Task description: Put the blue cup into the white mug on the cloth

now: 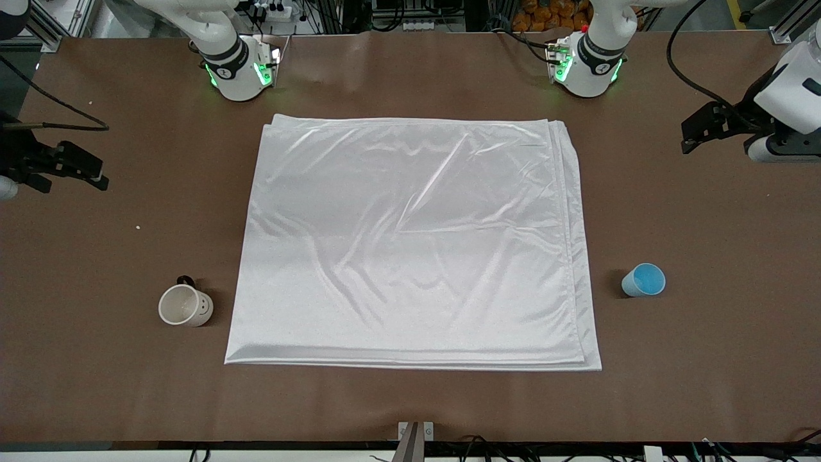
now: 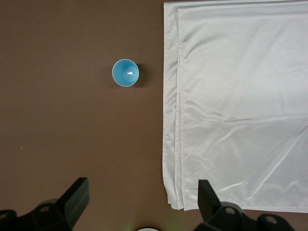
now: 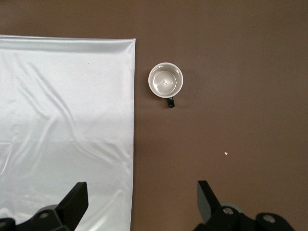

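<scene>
Table (image 1: 96, 385) brown; cloth (image 1: 410, 244) centred; left pincer (image 2: 142, 202), right pincer (image 3: 142, 202) spread wide.

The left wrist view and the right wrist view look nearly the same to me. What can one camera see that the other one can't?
Only the left wrist view shows the blue cup, standing upright and empty on the brown table, beside the cloth's layered edge but not touching it. Only the right wrist view shows the white mug with its dark handle, also upright, empty and off the cloth. Both show part of the shiny white cloth, bare table, and an open end effector: the left end effector and the right end effector.
</scene>
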You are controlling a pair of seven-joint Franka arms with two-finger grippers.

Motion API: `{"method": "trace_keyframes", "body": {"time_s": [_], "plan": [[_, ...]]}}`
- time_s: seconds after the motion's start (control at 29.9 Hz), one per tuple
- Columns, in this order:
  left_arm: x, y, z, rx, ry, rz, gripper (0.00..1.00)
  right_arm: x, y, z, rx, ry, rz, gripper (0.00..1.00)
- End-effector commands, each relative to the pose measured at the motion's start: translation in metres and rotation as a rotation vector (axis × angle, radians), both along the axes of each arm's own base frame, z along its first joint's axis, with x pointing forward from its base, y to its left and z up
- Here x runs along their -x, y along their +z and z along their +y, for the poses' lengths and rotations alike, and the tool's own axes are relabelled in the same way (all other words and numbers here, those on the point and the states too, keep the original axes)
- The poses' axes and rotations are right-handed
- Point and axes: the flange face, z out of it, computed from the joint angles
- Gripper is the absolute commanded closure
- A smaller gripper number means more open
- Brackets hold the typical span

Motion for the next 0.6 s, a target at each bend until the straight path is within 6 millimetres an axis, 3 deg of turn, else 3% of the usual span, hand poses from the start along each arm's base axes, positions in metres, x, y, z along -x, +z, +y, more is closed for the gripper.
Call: {"method": "trace_keyframes", "body": {"time_s": [0.0, 0.17, 0.37, 0.47, 0.57], "plan": [[0.005, 0.002, 0.003, -0.023, -0.025, 0.000, 0.00, 0.006, 0.003, 0.000, -0.013, -0.012, 0.000, 0.00], [0.002, 0.000, 0.000, -0.027, -0.031, 0.002, 0.00, 0.006, 0.003, -0.001, -0.013, -0.014, 0.000, 0.00], [-0.015, -0.025, 0.002, -0.072, -0.033, 0.032, 0.00, 0.004, -0.003, -0.002, -0.013, -0.014, 0.003, 0.00], [-0.030, -0.048, 0.000, -0.100, -0.040, 0.049, 0.00, -0.002, -0.023, -0.006, -0.013, -0.017, 0.015, 0.00], [-0.044, -0.068, 0.004, -0.103, -0.035, 0.058, 0.00, -0.010, -0.067, -0.009, -0.013, -0.010, 0.030, 0.00]]}}
